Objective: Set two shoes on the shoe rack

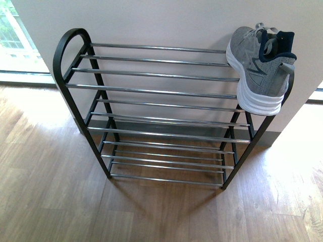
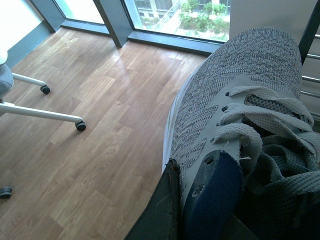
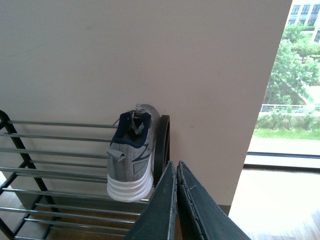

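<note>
One grey sneaker [image 1: 262,68] with a white sole stands on the top tier of the shoe rack [image 1: 151,91] at its right end, heel toward me. The right wrist view shows that sneaker [image 3: 131,155] on the rack [image 3: 60,150] just beyond my right gripper [image 3: 176,167], which is shut on nothing. My left gripper [image 2: 192,200] is shut on a second grey sneaker [image 2: 225,85], pinching its navy-lined collar. This shoe hangs above the wooden floor beside the rack's end [image 2: 311,65]. Neither gripper shows in the front view.
The rack stands against a pale wall [image 1: 166,22] on a wooden floor [image 1: 50,191]. A white office chair base with casters [image 2: 45,115] is on the floor off to one side. Floor-level windows [image 2: 170,15] run along the room's edge.
</note>
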Controlling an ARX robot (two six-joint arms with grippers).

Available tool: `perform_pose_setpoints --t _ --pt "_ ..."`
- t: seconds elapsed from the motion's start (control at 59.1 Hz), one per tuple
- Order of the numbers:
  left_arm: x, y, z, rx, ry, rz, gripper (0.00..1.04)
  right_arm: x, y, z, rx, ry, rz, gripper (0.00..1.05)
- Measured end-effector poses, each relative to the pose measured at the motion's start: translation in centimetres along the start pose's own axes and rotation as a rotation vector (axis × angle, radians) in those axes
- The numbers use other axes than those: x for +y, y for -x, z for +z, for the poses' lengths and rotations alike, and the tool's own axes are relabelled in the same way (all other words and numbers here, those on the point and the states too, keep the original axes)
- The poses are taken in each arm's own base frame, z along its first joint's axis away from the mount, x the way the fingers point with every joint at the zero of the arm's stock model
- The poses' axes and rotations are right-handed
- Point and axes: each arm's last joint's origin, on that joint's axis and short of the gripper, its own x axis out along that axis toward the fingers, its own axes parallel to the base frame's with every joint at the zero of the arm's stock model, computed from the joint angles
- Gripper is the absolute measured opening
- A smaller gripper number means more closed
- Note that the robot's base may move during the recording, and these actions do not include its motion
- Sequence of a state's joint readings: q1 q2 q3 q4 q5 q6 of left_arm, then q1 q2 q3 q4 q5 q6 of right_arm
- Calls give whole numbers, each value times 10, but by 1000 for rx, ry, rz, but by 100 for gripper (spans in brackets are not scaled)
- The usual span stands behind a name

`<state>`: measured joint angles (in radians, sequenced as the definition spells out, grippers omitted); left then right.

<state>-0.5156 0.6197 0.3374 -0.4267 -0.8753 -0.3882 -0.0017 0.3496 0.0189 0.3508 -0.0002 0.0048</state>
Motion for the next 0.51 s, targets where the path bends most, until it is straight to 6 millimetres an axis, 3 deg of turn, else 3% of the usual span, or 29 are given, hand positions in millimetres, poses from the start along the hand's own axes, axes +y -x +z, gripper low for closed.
perform_pose_setpoints --t 0.507 --pt "0 0 0 0 0 0 1 0 11 0 0 0 0 1"
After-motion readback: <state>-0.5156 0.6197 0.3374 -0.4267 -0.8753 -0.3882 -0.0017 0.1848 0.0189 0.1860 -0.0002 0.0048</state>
